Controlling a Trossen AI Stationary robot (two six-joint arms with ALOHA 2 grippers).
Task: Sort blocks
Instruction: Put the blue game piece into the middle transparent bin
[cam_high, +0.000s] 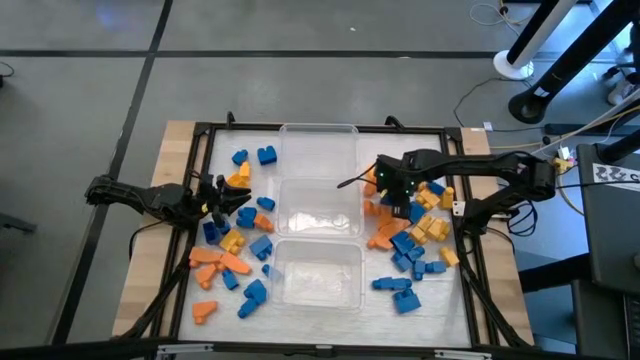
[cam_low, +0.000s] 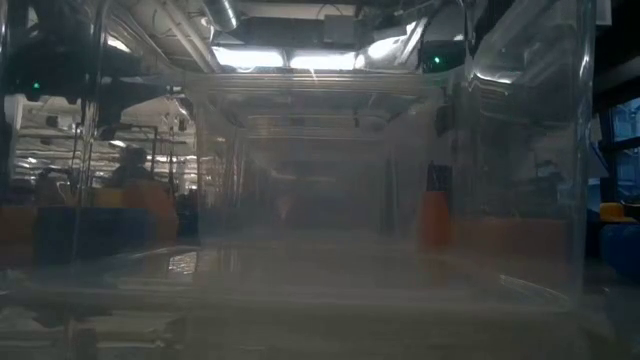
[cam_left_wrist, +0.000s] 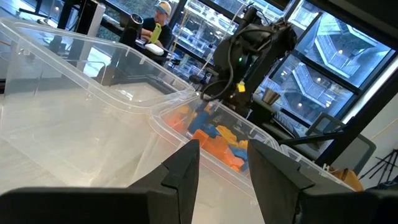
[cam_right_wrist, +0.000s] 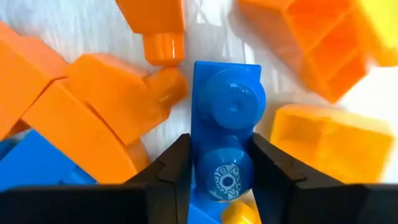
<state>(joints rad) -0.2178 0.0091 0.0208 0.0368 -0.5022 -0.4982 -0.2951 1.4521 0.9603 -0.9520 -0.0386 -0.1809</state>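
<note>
Your right pincer is raised above the pile of blocks on the right side of the worktop, just beside the middle one of the three clear rectangular plastic tubs that run down the centre. In the right wrist view its two dark fingers stand on either side of a blue two-stud plastic brick, pressing or very nearly pressing its long sides; I read this as clamped on the brick, which is lifted above orange wedge pieces and a yellow hollow cube.

Your left pincer sits over the scatter of blue, orange and yellow blocks on the left of the worktop. Its fingers are apart with nothing between them, pointing across a tub towards the other arm.

The blocks lie in two loose heaps flanking the tubs, and from above the tubs look empty, so the sorting seems barely begun.

Expect the brick to be light, rigid and glossy: it won't crush, but smooth sides may slip or let it twist if you grip near one end. Taking it across the narrow width, midway along, as the fingers now stand, looks sound. It is already lifted clear of neighbouring pieces.
</note>
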